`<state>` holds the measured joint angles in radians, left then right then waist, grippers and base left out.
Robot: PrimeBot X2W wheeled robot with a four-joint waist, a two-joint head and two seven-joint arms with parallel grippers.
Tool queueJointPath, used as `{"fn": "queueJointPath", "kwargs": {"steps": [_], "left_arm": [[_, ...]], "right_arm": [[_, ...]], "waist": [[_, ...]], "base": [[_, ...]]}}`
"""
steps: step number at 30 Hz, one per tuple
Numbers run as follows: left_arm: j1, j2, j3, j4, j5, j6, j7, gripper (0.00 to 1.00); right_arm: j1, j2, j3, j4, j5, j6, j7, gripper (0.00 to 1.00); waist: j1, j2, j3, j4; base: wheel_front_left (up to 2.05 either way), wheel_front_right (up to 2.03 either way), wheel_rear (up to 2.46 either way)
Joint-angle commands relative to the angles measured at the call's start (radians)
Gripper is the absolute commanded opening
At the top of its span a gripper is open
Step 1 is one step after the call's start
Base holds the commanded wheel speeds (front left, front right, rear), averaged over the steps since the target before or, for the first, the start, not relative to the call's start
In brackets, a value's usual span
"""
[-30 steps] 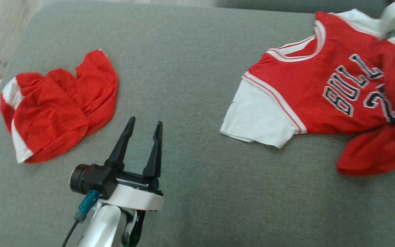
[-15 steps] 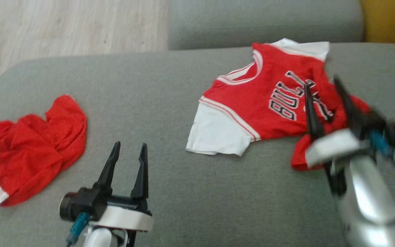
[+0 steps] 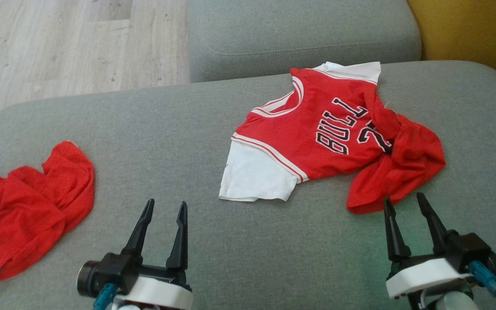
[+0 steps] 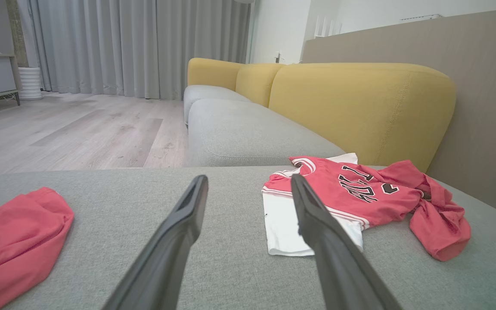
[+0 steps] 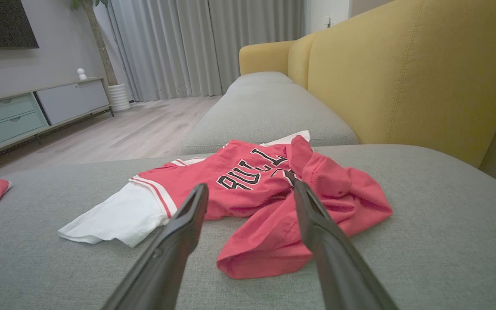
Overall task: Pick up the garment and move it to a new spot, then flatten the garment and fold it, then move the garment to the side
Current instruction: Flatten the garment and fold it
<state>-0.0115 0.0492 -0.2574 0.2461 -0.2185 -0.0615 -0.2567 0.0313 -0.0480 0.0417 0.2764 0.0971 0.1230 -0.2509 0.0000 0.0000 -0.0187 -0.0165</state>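
A red jersey (image 3: pixel 317 137) with white sleeves and dark "BULL" lettering lies on the grey sofa seat (image 3: pixel 196 125), right of centre. Its lower part is bunched into a red heap at the right. The jersey (image 4: pixel 351 189) sits ahead and to the right in the left wrist view. My right gripper (image 3: pixel 403 197) stands open just short of the bunched hem, nothing between its fingers; the right wrist view has the jersey (image 5: pixel 239 181) straight ahead of that gripper (image 5: pixel 251 184). My left gripper (image 3: pixel 166 202) is open over bare cushion, and in its wrist view the gripper (image 4: pixel 249 176) is empty.
Crumpled red shorts (image 3: pixel 28 206) with white trim lie at the seat's left edge. A second grey cushion (image 3: pixel 299 38) adjoins the far side, with a yellow backrest (image 3: pixel 467 34) on the right. Wooden floor (image 3: pixel 58 43) lies beyond the far-left edge.
The head camera has swung, shifting the whole picture. My right gripper has drawn back from over the jersey's lower part to the near side, open. The left gripper stays open.
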Motion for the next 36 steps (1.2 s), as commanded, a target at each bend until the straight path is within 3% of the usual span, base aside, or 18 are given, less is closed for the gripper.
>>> {"fn": "queueJointPath", "kwargs": {"steps": [1,12,24,32,33,34,36], "left_arm": [[-0.035,0.001,0.034,-0.033,0.003,0.002,-0.005,1.0],[-0.036,0.001,0.013,-0.027,-0.008,0.006,-0.005,1.0],[-0.066,0.001,-0.008,-0.014,0.003,-0.004,-0.005,1.0],[-0.086,0.001,-0.013,-0.008,0.007,-0.008,-0.005,1.0],[-0.087,0.001,-0.013,-0.007,0.007,-0.008,-0.005,1.0],[-0.086,0.001,-0.012,-0.006,0.007,-0.008,-0.005,1.0],[-0.083,0.001,-0.007,-0.003,0.007,-0.007,-0.005,1.0]], "right_arm": [[-0.031,-0.002,0.023,-0.039,-0.001,0.008,-0.011,1.0],[-0.03,-0.002,0.046,0.108,-0.011,0.008,-0.011,1.0],[-0.202,-0.002,0.048,0.39,-0.008,0.008,-0.011,1.0],[-0.284,-0.002,-0.004,0.493,-0.041,0.008,-0.011,1.0],[-0.29,-0.002,0.0,0.502,-0.035,0.008,-0.011,0.59],[-0.297,-0.002,0.002,0.508,-0.032,0.008,-0.011,0.0],[-0.307,-0.002,0.002,0.511,-0.024,0.008,-0.011,0.0]], "waist": [[0.0,0.0,0.001,0.004],[0.0,0.0,0.005,0.061],[0.0,0.0,0.072,0.13],[0.0,0.0,0.1,0.157],[0.0,0.0,0.1,0.157],[0.0,0.0,0.099,0.156],[0.0,0.0,0.093,0.149]], "base": [[0.0,0.0,0.0],[0.0,0.0,0.0],[0.0,0.0,0.0],[0.0,0.0,0.0],[0.0,0.0,0.0],[0.0,0.0,0.0],[0.0,0.0,0.0]]}}
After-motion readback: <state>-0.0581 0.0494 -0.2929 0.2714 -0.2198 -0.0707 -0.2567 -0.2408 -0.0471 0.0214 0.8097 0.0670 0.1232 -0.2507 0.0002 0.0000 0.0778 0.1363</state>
